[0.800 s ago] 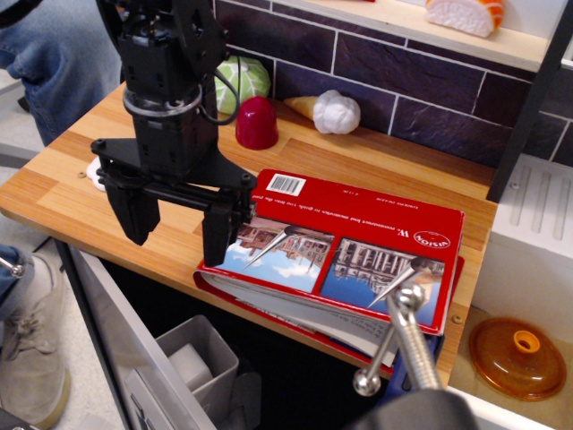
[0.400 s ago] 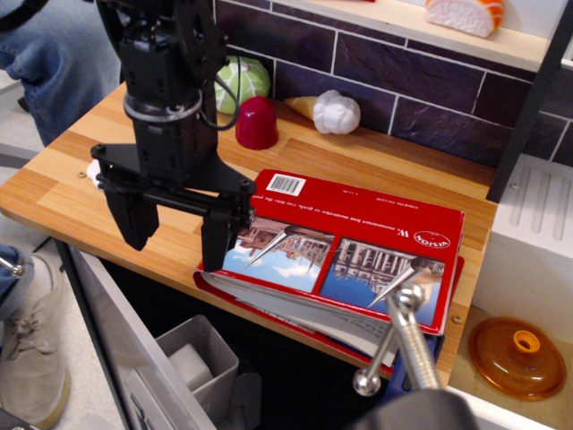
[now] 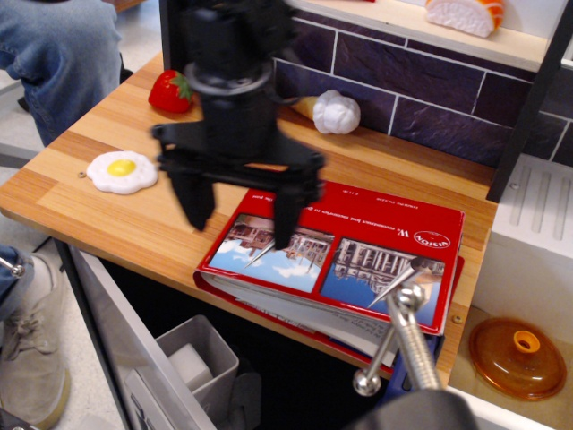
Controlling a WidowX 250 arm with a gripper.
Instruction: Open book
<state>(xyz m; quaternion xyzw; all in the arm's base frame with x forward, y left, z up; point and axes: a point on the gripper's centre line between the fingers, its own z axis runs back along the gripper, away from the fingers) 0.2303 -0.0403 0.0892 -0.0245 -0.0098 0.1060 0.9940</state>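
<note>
The book (image 3: 358, 255) lies closed on the wooden counter (image 3: 107, 215) at the front right. It is thick and red, with two building photos and white text on its cover. My black gripper (image 3: 240, 213) hangs above the book's left end, blurred by motion. It is open and empty. One finger (image 3: 288, 210) is over the left photo, the other finger (image 3: 195, 199) is over the counter just left of the book. The arm hides the book's back left corner.
A toy fried egg (image 3: 122, 170) lies on the counter at left. A toy strawberry (image 3: 172, 91) sits at the back left, and a toy ice cream cone by the tiled wall. A metal clamp handle (image 3: 403, 331) stands at the book's front edge. A person's leg (image 3: 54, 54) is at left.
My gripper has moved right, from beside the book's left edge to above its left end. The egg and strawberry now show. The book has not moved.
</note>
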